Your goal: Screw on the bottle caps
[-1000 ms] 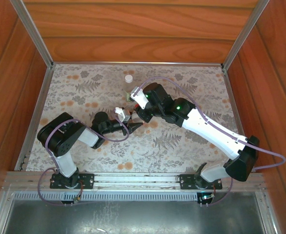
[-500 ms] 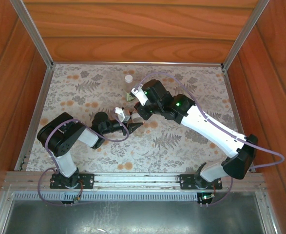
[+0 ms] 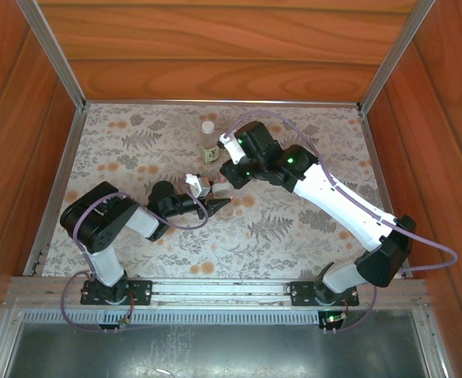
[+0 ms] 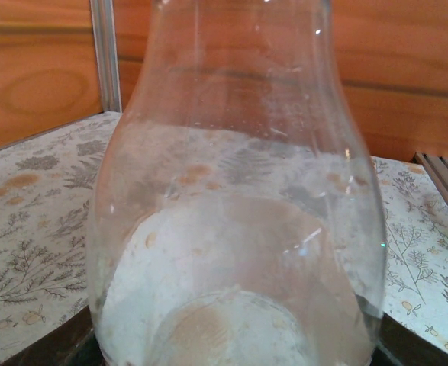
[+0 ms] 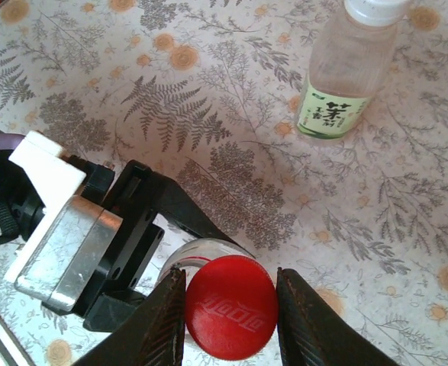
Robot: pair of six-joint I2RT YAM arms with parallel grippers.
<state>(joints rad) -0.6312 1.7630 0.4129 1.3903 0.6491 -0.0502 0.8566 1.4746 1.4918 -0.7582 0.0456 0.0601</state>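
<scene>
The short clear bottle (image 4: 231, 229) is held upright over the table in my left gripper (image 3: 213, 197), which is shut on its body; the glass crowds the left wrist view. The red cap (image 5: 231, 307) sits on the bottle's neck. My right gripper (image 5: 231, 316) comes down from above and is shut on the cap, with a finger (image 5: 165, 324) pressed to each side. In the top view my right gripper (image 3: 229, 178) hangs just over the left one. The green-yellow labelled bottle (image 5: 344, 76) stands behind them with its white cap (image 5: 372, 8) on.
The labelled bottle (image 3: 208, 146) stands a short way behind the two grippers. Wooden walls and metal rails (image 3: 53, 59) enclose the flowered table (image 3: 128, 142). Open cloth lies to the left, right and front of the grippers.
The right wrist has turned and its forearm swung toward the back right, while the gripper stays over the short bottle. The left arm and the bottle have not moved.
</scene>
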